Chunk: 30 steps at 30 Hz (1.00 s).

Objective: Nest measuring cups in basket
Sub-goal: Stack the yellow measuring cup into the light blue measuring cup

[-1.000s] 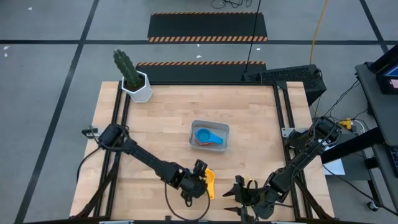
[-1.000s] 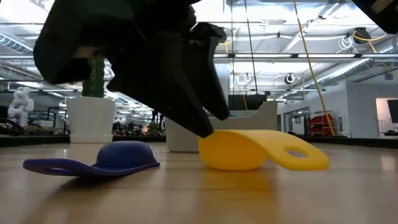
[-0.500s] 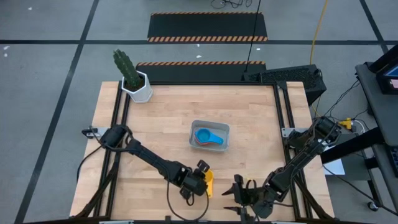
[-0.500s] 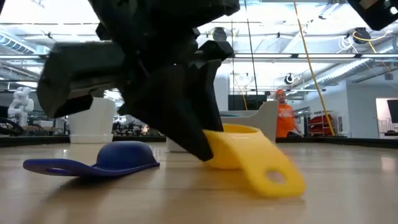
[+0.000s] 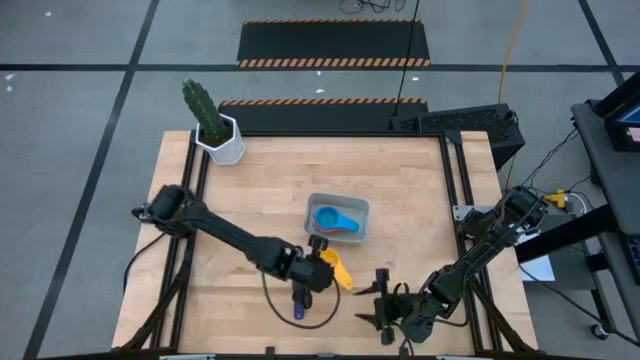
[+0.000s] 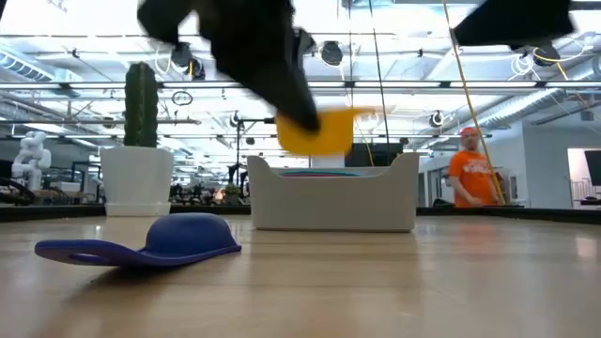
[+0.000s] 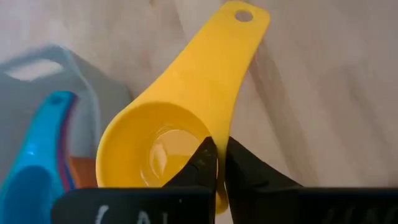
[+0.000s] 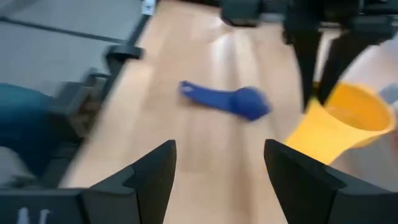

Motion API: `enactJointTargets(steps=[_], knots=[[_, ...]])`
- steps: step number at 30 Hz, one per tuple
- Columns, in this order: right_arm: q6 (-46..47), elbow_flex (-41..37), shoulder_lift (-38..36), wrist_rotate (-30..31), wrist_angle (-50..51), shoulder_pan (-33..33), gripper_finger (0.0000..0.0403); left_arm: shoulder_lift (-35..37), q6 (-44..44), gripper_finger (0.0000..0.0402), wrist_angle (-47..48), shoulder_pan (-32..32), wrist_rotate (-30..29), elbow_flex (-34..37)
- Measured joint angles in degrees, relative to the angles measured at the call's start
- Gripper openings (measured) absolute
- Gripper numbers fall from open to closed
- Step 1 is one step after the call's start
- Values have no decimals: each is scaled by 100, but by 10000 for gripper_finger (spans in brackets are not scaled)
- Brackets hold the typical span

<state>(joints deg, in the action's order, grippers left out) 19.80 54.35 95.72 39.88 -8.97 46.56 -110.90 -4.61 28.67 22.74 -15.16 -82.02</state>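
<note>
Yellow measuring cup (image 5: 336, 270) hangs clear of the desk (image 5: 400, 190), its bowl rim clamped between the left gripper's (image 5: 322, 266) fingers (image 7: 205, 165), just beside the near edge of the basket (image 5: 356, 207). Inside the basket lie a light blue cup (image 5: 333, 220) and other cups beneath it. Navy cup (image 6: 141, 241) rests upside down on the wood, near the front edge. Right gripper (image 5: 378, 308) waits at the front of the desk, fingers (image 8: 143, 180) spread apart.

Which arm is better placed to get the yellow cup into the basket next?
Left. Its gripper already pinches the yellow cup's rim, lifted off the table beside the basket. The right gripper waits open near the front edge, holding nothing.
</note>
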Motion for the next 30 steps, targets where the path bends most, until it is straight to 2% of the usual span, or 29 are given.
enactJointTargets(steps=[8, 12, 19, 23, 27, 30], knots=[[-1730, 2, 0, 1400, 19, -45, 238, 752, 633, 14, 459, -16, -872, -3], [-2792, 2, 2, 2264, -65, 3, 238, 1014, 863, 8, 461, -82, -950, 57], [-4518, 2, 2, 3469, -470, 9, 238, 1339, 1140, 13, -135, -302, -1333, 603], [-4893, 2, 2, 4163, -391, 9, 238, 1401, 1144, 9, -600, -450, -1326, 879], [-4988, 2, 4, 4653, -307, 3, 238, 1391, 1273, 20, -692, -645, -1296, 995], [-4993, 2, 4, 4966, -385, 8, 238, 1400, 1332, 12, -692, -782, -1175, 1005]])
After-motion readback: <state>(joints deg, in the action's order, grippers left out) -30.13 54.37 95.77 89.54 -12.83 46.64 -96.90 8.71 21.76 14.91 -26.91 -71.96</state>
